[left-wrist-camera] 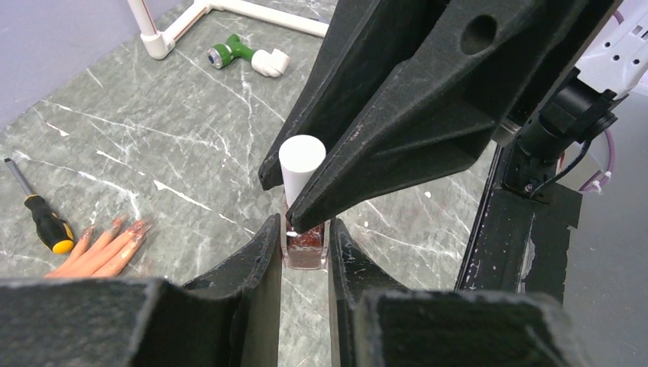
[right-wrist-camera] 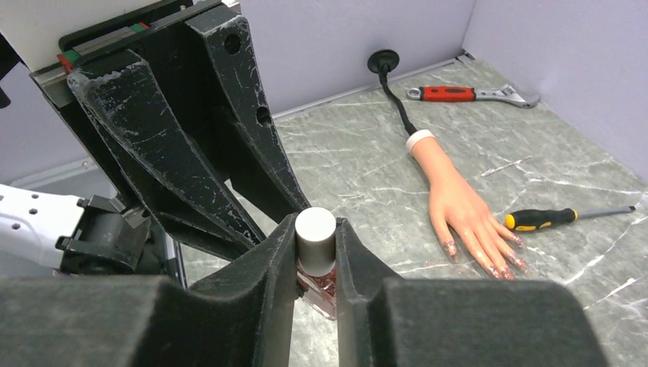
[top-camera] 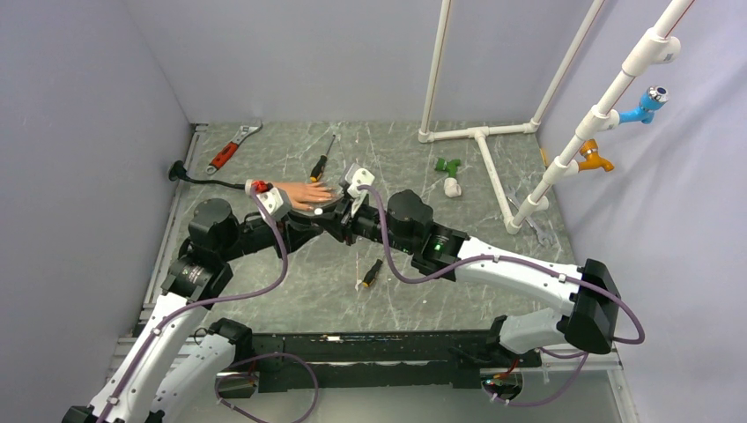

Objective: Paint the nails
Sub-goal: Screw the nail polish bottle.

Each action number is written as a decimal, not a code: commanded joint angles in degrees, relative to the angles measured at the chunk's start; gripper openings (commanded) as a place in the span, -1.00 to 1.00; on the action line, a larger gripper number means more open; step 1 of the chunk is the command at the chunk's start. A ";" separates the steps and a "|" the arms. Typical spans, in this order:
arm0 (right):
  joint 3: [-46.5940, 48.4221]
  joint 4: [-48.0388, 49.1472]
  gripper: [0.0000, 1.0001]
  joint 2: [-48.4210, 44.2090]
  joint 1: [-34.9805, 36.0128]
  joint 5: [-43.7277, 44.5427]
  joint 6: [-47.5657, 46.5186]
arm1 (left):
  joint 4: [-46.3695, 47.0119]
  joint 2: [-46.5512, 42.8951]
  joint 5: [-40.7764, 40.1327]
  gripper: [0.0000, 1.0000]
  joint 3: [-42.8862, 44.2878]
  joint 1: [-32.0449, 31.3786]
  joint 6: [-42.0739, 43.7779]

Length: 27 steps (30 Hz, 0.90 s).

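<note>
Top view: left gripper (top-camera: 316, 226) and right gripper (top-camera: 353, 218) were seen tip to tip beside the mannequin hand (top-camera: 304, 195). Left wrist: the polish bottle (left-wrist-camera: 306, 252) was clamped low and could be twisted loose. Right wrist: the cap (right-wrist-camera: 315, 228) was pinched, with the nails (right-wrist-camera: 500, 264) well apart from it. Polish could be spilled.

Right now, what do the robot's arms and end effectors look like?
The left arm and right arm are white with black joints, each trailing a purple cable. A green light glows on the right arm. The left end effector and right end effector each have two black wedge-shaped fingers, scuffed pale at the edges.
</note>
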 commanded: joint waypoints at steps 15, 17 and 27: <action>3.76 -4.94 0.52 -4.69 -1.69 -12.47 -4.39 | 3.34 -0.60 -2.45 -1.00 1.46 0.36 0.04; 6.58 -8.72 0.52 -4.47 -5.03 -22.27 -5.06 | 3.75 -0.72 -1.05 -1.00 1.50 0.42 -0.02; 10.29 -12.26 0.47 -3.89 -11.49 -42.65 -7.21 | 7.64 -0.09 11.39 -1.00 0.78 0.45 -1.71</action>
